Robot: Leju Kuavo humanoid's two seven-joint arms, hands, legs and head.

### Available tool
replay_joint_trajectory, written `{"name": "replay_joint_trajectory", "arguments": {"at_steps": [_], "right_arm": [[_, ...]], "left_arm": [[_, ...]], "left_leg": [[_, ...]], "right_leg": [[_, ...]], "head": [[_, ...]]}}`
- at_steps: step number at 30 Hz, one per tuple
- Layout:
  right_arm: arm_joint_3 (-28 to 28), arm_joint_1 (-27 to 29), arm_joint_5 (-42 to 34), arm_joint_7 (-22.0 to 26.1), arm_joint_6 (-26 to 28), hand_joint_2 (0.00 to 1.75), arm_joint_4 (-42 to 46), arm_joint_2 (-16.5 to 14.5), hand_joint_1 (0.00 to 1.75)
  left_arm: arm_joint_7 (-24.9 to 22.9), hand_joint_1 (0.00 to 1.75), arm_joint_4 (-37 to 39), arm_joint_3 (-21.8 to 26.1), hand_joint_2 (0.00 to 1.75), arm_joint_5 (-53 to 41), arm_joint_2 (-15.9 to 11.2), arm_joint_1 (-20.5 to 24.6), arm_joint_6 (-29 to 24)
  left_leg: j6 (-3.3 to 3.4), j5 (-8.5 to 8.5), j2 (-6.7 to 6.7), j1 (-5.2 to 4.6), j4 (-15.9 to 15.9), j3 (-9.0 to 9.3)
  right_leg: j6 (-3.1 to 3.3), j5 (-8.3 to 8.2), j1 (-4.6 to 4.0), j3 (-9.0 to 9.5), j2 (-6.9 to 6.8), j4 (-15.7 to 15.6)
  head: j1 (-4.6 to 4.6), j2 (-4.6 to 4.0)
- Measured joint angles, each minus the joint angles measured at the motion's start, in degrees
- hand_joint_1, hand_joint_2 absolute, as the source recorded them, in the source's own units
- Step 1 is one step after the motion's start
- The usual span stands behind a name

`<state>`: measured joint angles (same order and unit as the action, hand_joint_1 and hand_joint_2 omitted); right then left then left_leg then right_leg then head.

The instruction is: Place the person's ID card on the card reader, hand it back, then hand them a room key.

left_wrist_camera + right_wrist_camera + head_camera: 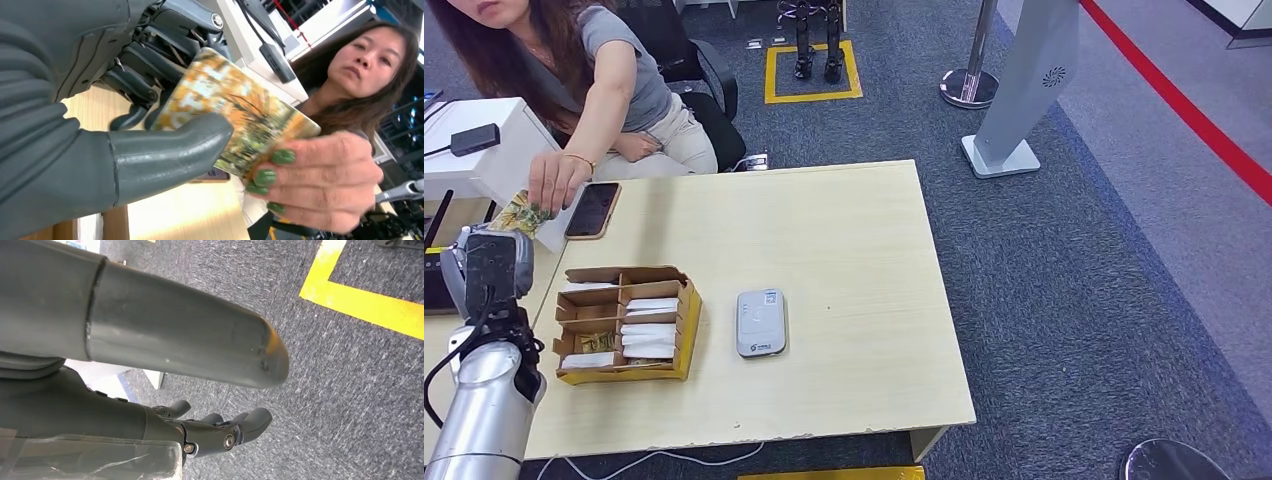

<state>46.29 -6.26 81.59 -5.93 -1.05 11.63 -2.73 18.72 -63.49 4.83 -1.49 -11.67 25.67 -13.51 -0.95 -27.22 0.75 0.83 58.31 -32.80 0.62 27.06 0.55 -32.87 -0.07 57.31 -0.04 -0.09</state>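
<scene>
Left hand [150, 120] pinches the card [235, 112], which the person's hand [320, 180] also grips; right hand [220, 432] hangs spread, holding nothing.

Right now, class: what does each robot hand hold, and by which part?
The left hand pinches one end of the patterned card; the person's hand grips the other end. The right hand holds nothing.

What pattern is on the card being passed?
The card bears an orange-yellow autumn-tree picture, clearest in the left wrist view.

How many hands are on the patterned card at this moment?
2: the robot's left hand pinches one end of the card; the person's hand grips the opposite end, beside the phone.
</scene>
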Motion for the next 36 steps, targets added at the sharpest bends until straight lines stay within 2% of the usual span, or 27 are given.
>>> {"name": "replay_joint_trajectory", "arguments": {"at_steps": [5, 9, 16, 23, 29, 33, 36], "right_arm": [[0.00, 0.05, -0.05, 0.01, 0.11, 0.00, 0.00, 0.00, 0.00], [0.00, 0.61, -0.74, 0.28, 0.74, 0.00, -0.02, 0.00, 0.00], [0.09, 2.30, -1.85, 0.82, 1.33, 0.00, -0.02, 0.00, 0.00], [0.73, 2.69, -2.55, 0.98, 1.49, 0.00, -0.04, 0.00, 0.00], [2.24, 3.20, -4.28, 0.36, 1.52, 0.00, -0.04, -0.04, 0.00], [3.53, 3.52, -5.12, -0.12, 1.71, 0.00, -0.04, -0.21, 0.00], [4.32, 3.63, -5.09, -0.43, 1.73, 0.00, -0.04, -0.45, 0.00]], "left_arm": [[0.72, 0.00, -0.23, 0.17, 1.75, -0.78, 0.00, -0.85, -1.21], [1.61, 0.00, -3.20, 0.28, 1.75, -2.86, 0.01, -3.46, -2.74], [2.55, 0.00, -16.99, 1.18, 1.75, -8.75, 0.37, -12.89, -6.16], [2.68, 0.00, -29.71, 2.55, 1.75, -14.12, 0.37, -21.28, -6.68], [-2.87, 0.00, -41.17, 3.62, 1.75, -31.72, -1.73, -32.52, -7.89], [-9.40, 0.00, -48.17, 5.26, 1.75, -44.41, -3.41, -40.52, -6.76], [-16.29, 0.00, -51.26, 5.72, 1.75, -54.49, -4.85, -44.77, -3.22]], "left_leg": [[0.00, 0.00, -0.05, 0.00, 0.00, 0.00], [0.00, 0.00, -0.04, 0.00, 0.00, 0.00], [0.01, -0.05, -0.02, 0.00, 0.00, -0.01], [0.02, -0.06, -0.02, 0.00, -0.01, 0.00], [0.02, -0.09, 0.01, 0.00, -0.02, 0.01], [0.02, -0.19, 0.00, 0.00, -0.03, 0.00], [0.04, -0.21, -0.04, 0.00, -0.04, 0.01]], "right_leg": [[0.00, 0.00, 0.00, 0.02, -0.04, 0.00], [0.00, 0.00, 0.00, 0.02, -0.04, 0.00], [-0.02, 0.07, 0.00, 0.01, -0.02, -0.01], [-0.02, 0.07, 0.00, 0.03, -0.03, -0.01], [-0.02, 0.12, 0.00, 0.03, 0.00, -0.01], [-0.04, 0.21, 0.00, 0.02, -0.02, -0.02], [-0.06, 0.24, 0.00, 0.03, -0.10, -0.02]], "head": [[0.01, 0.01], [0.00, 0.01], [0.00, 0.01], [0.01, 0.02], [-0.01, 0.01], [-0.03, 0.02], [0.00, 0.01]]}}
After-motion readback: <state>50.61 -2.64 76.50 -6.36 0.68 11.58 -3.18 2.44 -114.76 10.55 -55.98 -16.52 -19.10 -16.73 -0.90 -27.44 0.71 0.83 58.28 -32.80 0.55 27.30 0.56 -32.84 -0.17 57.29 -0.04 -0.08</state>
